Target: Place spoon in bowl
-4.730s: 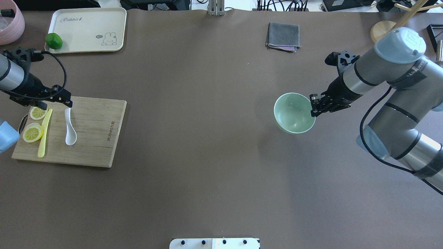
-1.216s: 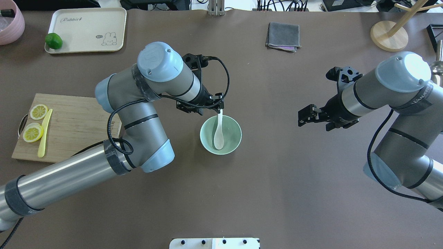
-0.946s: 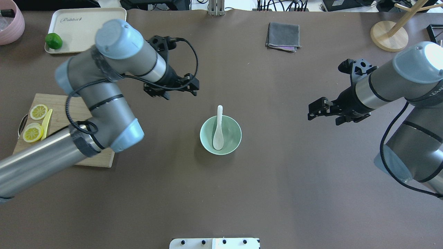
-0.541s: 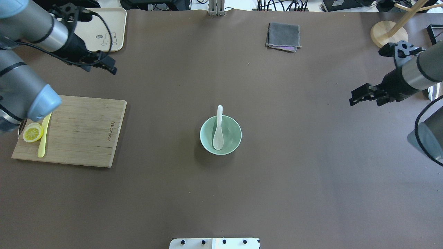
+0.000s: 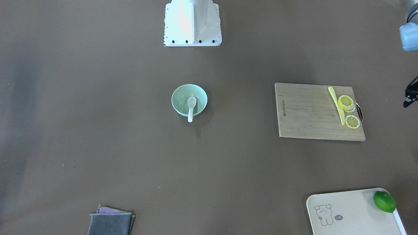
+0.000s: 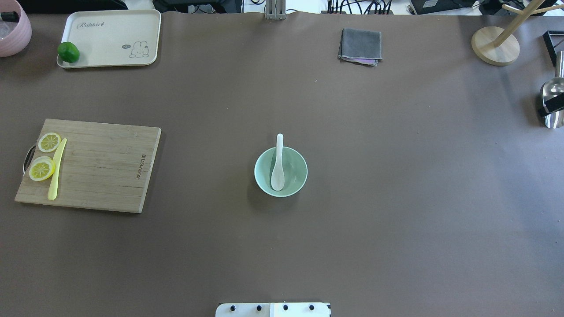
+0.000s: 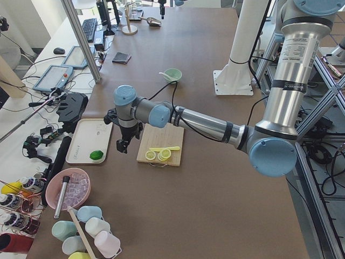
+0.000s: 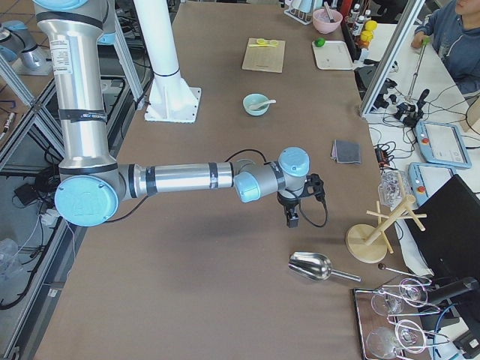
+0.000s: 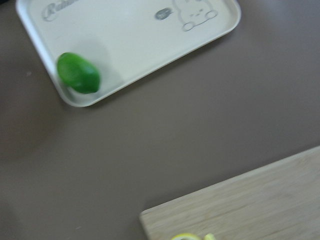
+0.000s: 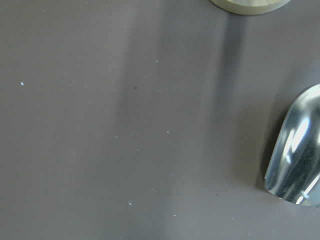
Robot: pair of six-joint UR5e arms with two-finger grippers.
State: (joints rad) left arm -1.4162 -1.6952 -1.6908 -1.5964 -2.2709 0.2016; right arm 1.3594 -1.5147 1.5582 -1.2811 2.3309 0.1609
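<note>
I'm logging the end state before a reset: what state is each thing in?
spoon: scoop inside the bowl, handle over the rim, free of either claw.
bowl: upright, holding the spoon.
left claw: clear of the bowl, near the tray; open.
right claw: clear of the bowl, near the metal scoop; open or shut unclear.
cloth: folded.
knife: flat on the cutting board.

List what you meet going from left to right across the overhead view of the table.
cutting board → bowl holding the spoon → grey cloth → wooden stand base → metal scoop
</note>
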